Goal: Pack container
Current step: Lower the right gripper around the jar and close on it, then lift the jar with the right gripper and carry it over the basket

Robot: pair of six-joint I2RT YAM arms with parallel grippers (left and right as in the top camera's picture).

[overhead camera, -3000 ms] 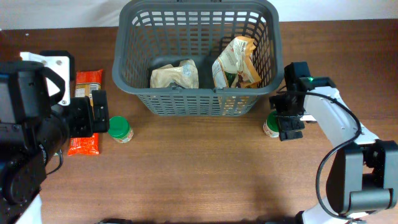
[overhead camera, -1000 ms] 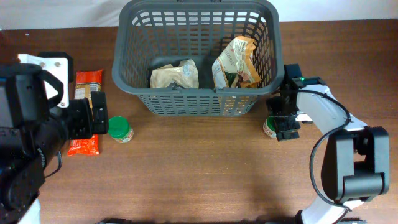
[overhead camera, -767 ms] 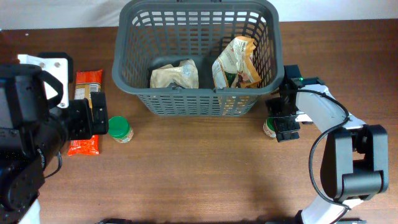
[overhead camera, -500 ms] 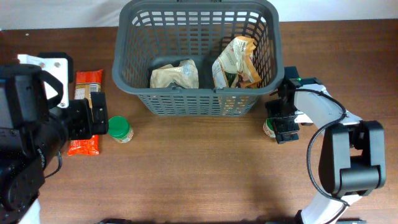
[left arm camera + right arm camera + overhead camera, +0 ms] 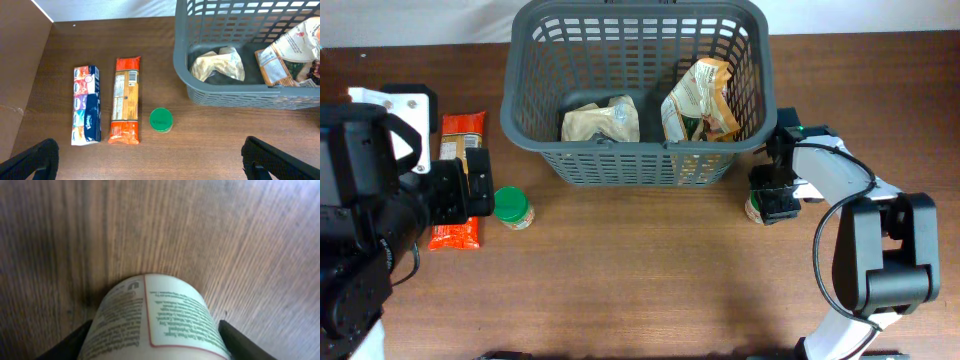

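Note:
The dark grey basket [image 5: 635,168] stands at the back middle; it also shows in the left wrist view [image 5: 225,97]. It holds a beige bag [image 5: 600,120] and a brown-and-white bag [image 5: 700,100]. My right gripper [image 5: 766,200] is at the basket's front right corner. A finger presses each side of a small white-labelled jar [image 5: 155,315] that stands on the table, and in the overhead view the jar [image 5: 752,208] is mostly hidden. My left gripper [image 5: 155,167] is wide open and empty, held high over the left of the table.
A green-lidded jar [image 5: 512,207] stands left of the basket. Next to it lie an orange packet [image 5: 125,107] and a blue-and-white tissue pack [image 5: 86,111]. My left arm covers part of the packet in the overhead view.
My right gripper has lowered onto the jar, covering more of it. The left arm has not moved.

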